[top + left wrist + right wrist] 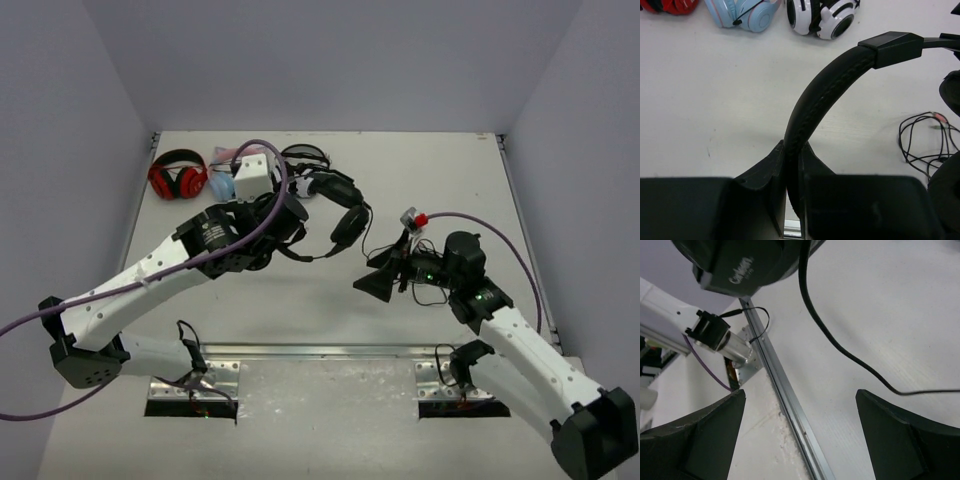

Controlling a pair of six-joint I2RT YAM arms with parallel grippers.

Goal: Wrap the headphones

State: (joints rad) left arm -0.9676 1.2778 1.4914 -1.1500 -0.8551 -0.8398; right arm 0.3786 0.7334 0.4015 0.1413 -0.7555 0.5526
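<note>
The black headphones [345,215] hang at mid-table, lifted by their padded headband [825,85]. My left gripper [792,160] is shut on that headband, which runs up between the two fingers. One ear cup [740,265] fills the top of the right wrist view. The thin black cable [840,345] trails down from it across the table and lies in loose loops [920,145] on the right. My right gripper [373,272] hovers just right of the headphones, open, with nothing between its fingers [705,435]. The cable passes above its right finger without touching.
Red-and-black headphones [178,176], light blue ones [222,185] and black-and-white ones [305,155] lie along the back left of the table. A metal rail [790,410] runs along the near edge by the arm bases. Grey walls enclose the table.
</note>
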